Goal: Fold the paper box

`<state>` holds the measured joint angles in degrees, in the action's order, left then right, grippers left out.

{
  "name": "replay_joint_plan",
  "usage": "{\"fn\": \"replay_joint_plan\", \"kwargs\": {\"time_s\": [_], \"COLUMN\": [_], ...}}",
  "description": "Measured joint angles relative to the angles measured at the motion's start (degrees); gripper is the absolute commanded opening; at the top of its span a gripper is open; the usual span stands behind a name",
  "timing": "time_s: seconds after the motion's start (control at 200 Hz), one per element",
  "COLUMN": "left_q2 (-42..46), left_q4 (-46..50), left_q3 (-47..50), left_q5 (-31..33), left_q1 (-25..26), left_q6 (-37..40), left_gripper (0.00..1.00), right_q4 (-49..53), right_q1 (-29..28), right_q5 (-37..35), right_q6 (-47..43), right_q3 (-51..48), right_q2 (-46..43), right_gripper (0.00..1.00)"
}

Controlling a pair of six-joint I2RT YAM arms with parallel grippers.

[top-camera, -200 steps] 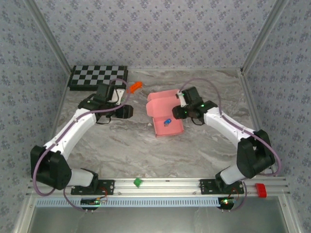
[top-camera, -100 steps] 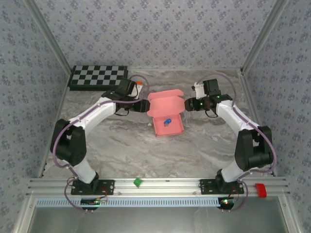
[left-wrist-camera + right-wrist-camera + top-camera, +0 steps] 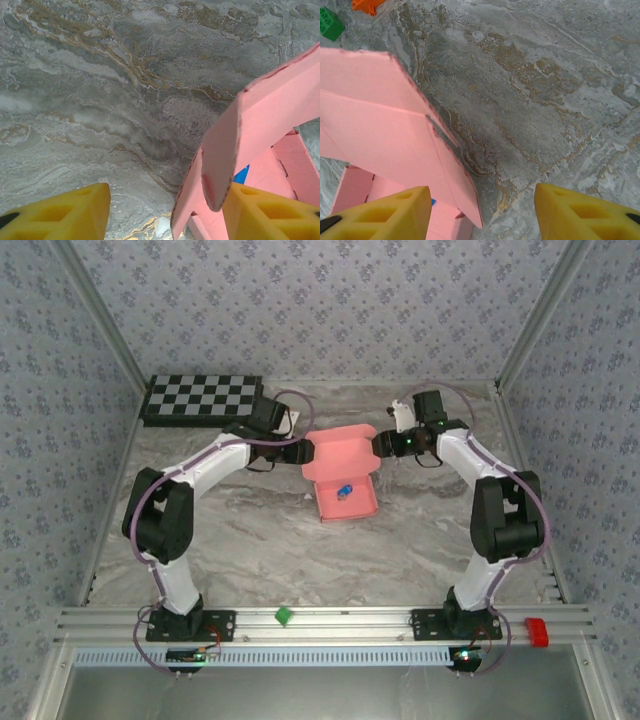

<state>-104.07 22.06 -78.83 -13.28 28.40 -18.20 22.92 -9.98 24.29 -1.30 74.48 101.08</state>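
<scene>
Paper box: the paper box [image 3: 341,472] is pink card, partly folded. It lies on the table [image 3: 250,540] about midway between the left and right edges, nearer the far edge.
Box form: a shallow tray faces up on the near side. A wide flap [image 3: 340,450] stands raised along its far side.
Contents: a small blue item [image 3: 345,490] lies inside the tray.
Left hand: the left hand [image 3: 299,452] sits at the flap's left edge. It is open, its yellow fingers [image 3: 60,212] set wide apart. The wrist view shows the flap's corner between them, close to one finger and not pinched.
Right hand: the right hand [image 3: 382,445] sits at the flap's right edge. It is open, fingers well apart. The wrist view shows the flap's corner hanging between the fingers, not clamped.
Other items: a checkerboard [image 3: 200,398] lies at the far left corner. A green block [image 3: 330,22] and an orange block [image 3: 367,5] lie near each other on the table, apart from the box.
</scene>
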Motion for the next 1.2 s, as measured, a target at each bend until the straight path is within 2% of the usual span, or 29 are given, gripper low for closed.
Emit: {"fn": "replay_joint_plan", "kwargs": {"time_s": [0.49, 0.92, 1.199], "left_q2": [-2.03, -2.23, -2.23], "left_q4": [-1.29, -1.27, -1.27], "left_q3": [-1.01, -1.38, -1.4], "left_q5": [-3.04, -3.52, -4.13], "left_q1": [0.0, 0.0, 0.0], "left_q6": [-1.03, -1.62, -1.92], "left_gripper": [0.51, 0.4, 0.33], "right_q4": [0.85, 2.12, 2.14], "right_q1": [-0.02, -0.87, -2.4], "right_q5": [4.13, 4.79, 2.19], "right_q6": [-0.31, -1.11, -0.98], "right_q3": [3.65, 4.07, 4.11], "right_q2": [4.11, 4.98, 4.96], "right_gripper": [0.5, 0.28, 0.24]}}
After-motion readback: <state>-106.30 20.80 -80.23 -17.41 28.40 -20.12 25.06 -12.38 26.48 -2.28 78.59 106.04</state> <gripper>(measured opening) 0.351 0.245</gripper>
